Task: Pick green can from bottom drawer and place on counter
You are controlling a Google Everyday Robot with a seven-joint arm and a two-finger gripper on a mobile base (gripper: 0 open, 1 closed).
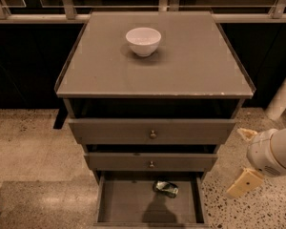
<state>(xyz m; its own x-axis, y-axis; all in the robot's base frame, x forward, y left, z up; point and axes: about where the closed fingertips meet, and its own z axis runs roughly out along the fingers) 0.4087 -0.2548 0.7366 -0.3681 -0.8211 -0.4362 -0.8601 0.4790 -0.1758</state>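
Camera view looks down on the bottom drawer (128,202), pulled out furthest, with the green can (165,188) on its floor. The can seems to lie on its side, towards the back and right of middle, just under the front of the middle drawer (151,164). The claw (237,161) hangs off to the right of the cabinet, beside the drawers and well apart from the can, its two tan fingers spread with nothing between them.

The likely trouble is that overhang. A straight descent could knock the claw against the middle drawer front, and a lying, dented can may roll or slip as the fingers close on it. On the way up, the can could catch on the top drawer (152,134) or the lip of the worktop (181,66). Further back, the white bowl (143,41) sits on the worktop, so the can needs setting down away from it.
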